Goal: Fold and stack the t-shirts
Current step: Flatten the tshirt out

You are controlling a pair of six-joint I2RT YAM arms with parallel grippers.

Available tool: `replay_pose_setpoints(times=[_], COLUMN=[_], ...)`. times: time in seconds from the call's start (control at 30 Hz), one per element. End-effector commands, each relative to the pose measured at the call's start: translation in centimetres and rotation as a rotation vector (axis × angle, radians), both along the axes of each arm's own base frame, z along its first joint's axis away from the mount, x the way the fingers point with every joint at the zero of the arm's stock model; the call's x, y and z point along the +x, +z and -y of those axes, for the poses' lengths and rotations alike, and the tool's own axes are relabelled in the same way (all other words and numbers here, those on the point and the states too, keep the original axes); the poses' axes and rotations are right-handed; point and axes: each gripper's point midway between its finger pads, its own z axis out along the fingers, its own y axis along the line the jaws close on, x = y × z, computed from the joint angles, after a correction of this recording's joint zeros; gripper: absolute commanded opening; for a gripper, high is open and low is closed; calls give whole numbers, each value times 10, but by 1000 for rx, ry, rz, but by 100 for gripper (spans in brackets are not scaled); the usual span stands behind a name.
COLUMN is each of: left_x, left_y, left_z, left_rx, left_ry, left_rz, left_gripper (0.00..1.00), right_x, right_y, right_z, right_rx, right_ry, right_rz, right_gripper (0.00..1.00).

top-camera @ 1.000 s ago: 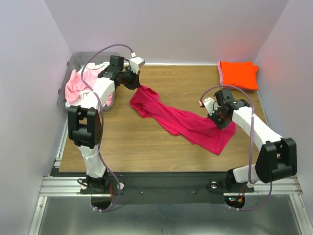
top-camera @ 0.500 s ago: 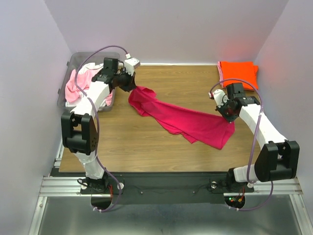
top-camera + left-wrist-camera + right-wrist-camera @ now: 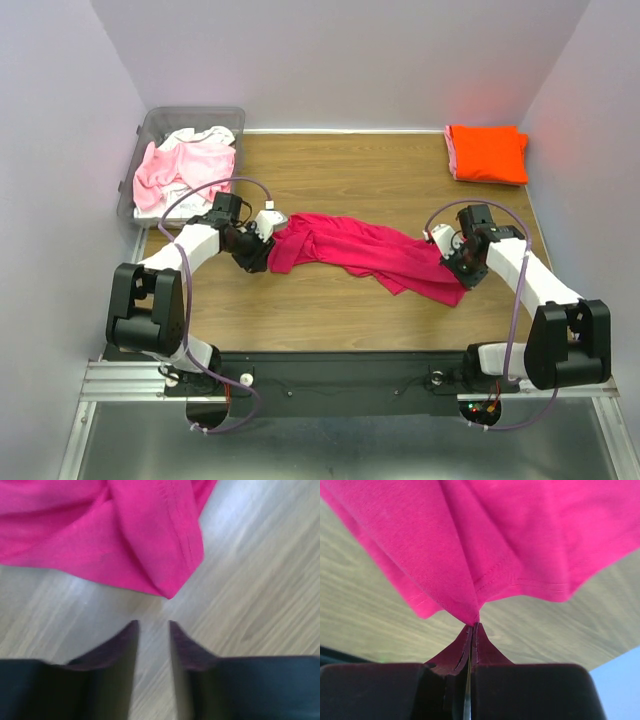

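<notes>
Magenta t-shirt stretches across the desk, open wood around it; left fingers apart, empty; right fingers clamped on its edge.

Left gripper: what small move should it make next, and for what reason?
Probably ease the left gripper forward and close it on the shirt's corner. Its fingers stand apart with nothing between them, and that corner lies on the table just ahead of the tips. The right gripper is shut on the shirt's other end.
</notes>
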Motion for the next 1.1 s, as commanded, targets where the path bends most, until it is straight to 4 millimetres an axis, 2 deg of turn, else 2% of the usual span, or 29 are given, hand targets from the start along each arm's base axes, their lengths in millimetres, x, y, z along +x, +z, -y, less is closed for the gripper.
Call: replay_pose_setpoints(times=[0.0, 0.03, 0.13, 0.17, 0.2, 0.23, 0.3, 0.33, 0.37, 0.47, 0.5, 0.6, 0.63, 0.8, 0.9, 1.07], left_x=[6, 19, 51, 56, 66, 69, 68, 71, 70, 66, 63, 58, 51, 36, 19, -4], left_y=[29, 47, 81, 81, 92, 95, 86, 89, 83, 74, 77, 57, 49, 17, -2, -21], left_z=[6, 12, 24, 31, 36, 41, 52, 57, 65, 74, 87, 90, 95, 80, 67, 49], left_rx=[-10, -38, -87, -94, -103, -104, -103, -100, -95, -82, -83, -2, 10, 124, 183, 245], left_ry=[-117, -119, -88, -100, -101, -110, -140, -139, -145, -104, -120, -60, -66, -34, -45, -53], left_rz=[124, 166, 232, 228, 251, 256, 214, 212, 191, 165, 190, 193, 176, 107, 54, -5], left_gripper=[47, 49, 55, 56, 57, 58, 60, 65, 67, 67, 67, 67, 67, 67, 67, 65], right_x=[-5, -4, -2, -1, -1, -2, -2, -2, -1, -2, -3, -4, -4, -5, -5, -5], right_y=[0, 0, -1, 0, 0, 0, 0, 0, 1, 1, 0, -2, -2, -4, -4, -5], right_z=[-2, -2, -7, -7, -7, -8, -7, -7, -6, -6, -5, -6, -6, -5, -5, -4], right_rx=[16, 17, 45, 48, 49, 48, 47, 45, 42, 38, 38, 40, 41, 37, 35, 31], right_ry=[18, 17, 19, 16, 14, 13, 8, 6, 7, 5, 3, 5, 5, 9, 13, 12], right_rz=[-21, -23, -25, -22, -25, -28, -28, -26, -23, -21, -24, -31, -34, -37, -36, -36], right_gripper=[1, 1, 1, 1, 1, 1, 1, 1, 1, 1, 1, 1, 1, 1, 1, 1])
